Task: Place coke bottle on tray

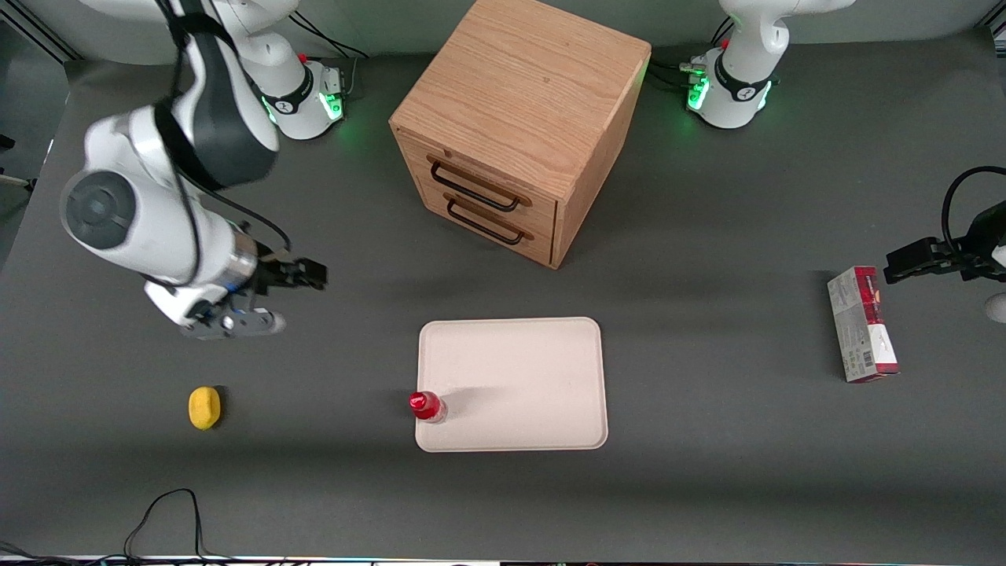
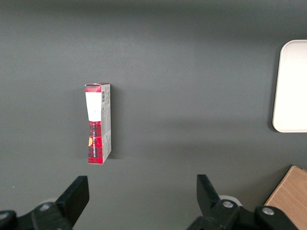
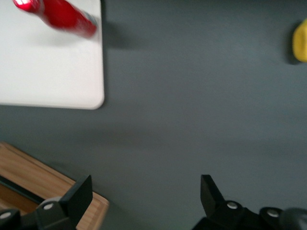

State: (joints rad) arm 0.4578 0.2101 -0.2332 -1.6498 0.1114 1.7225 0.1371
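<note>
The coke bottle [image 1: 427, 406], small and red with a red cap, stands upright on the cream tray [image 1: 519, 377], at the tray's corner nearest the front camera on the working arm's side. In the right wrist view the bottle [image 3: 64, 16] sits by the tray's edge [image 3: 48, 76]. My gripper [image 1: 302, 275] is open and empty. It hangs above the bare table, toward the working arm's end and farther from the front camera than the bottle. Its fingers [image 3: 79, 194] are spread wide.
A wooden two-drawer cabinet [image 1: 519, 126] stands farther from the front camera than the tray. A yellow lemon-like object [image 1: 204, 408] lies toward the working arm's end. A red-and-grey carton [image 1: 862, 324] lies toward the parked arm's end, also in the left wrist view [image 2: 98, 123].
</note>
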